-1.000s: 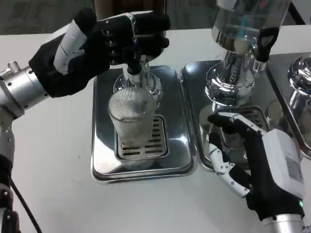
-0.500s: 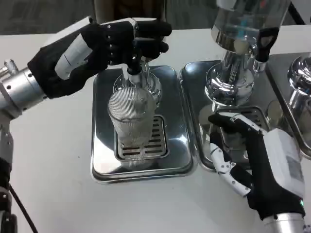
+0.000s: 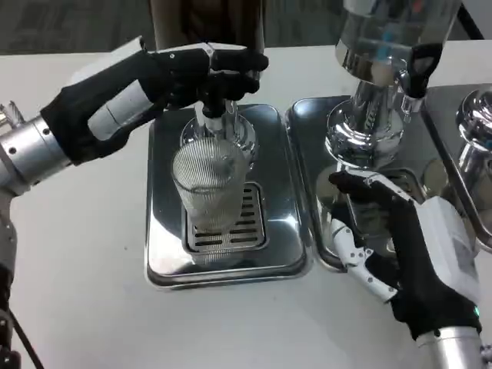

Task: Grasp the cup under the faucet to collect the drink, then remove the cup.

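A ribbed clear cup (image 3: 209, 190) stands upright on the grille of the left steel drip tray (image 3: 163, 260), right under the faucet (image 3: 214, 117). My left hand (image 3: 165, 82) reaches in from the left, and its fingers (image 3: 231, 73) wrap the dark faucet lever just above the cup. My right hand (image 3: 401, 250) hovers over the front of the neighbouring drip tray (image 3: 306, 127), to the right of the cup and apart from it, fingers spread and holding nothing.
A second dispenser with a chrome base (image 3: 367, 127) and clear tank (image 3: 388, 31) stands on the right tray. A third chrome dispenser (image 3: 475, 123) sits at the far right edge. Bare white table (image 3: 77, 261) lies left and in front of the trays.
My left forearm has dropped lower and flatter while the fingers stay on the lever. My right hand has shifted slightly. The cup has not moved.
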You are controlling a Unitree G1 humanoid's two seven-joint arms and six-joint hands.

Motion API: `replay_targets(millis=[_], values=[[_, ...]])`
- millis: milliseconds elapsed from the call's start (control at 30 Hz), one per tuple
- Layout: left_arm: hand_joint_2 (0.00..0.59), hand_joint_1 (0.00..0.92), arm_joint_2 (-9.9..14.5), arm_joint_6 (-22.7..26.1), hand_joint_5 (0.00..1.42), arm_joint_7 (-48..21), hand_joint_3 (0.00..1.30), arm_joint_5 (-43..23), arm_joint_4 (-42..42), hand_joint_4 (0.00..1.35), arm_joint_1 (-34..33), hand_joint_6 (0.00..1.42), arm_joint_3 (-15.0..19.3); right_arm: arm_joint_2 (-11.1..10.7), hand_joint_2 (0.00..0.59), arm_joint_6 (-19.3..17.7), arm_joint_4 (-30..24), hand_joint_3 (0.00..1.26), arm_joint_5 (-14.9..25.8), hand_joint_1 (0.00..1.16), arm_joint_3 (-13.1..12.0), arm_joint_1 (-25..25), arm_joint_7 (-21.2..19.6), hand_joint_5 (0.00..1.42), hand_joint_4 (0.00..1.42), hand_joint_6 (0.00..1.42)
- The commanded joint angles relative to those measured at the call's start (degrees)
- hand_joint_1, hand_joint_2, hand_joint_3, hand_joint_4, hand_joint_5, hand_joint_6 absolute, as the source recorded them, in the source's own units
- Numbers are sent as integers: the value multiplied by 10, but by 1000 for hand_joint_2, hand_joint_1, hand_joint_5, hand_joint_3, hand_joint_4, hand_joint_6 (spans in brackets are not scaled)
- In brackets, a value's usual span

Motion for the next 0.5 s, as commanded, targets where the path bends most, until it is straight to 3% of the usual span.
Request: replay_targets(millis=[33,500], values=[[36,0,8,-15,168,-2,255,19,-7,128,17,186,-14,7,438,10,5,259,39,472,-12,-11,23,334,296,273],[32,0,9,-71,164,17,258,30,-1,132,23,185,-23,13,390,32,8,203,107,441,-32,-31,69,289,249,247]])
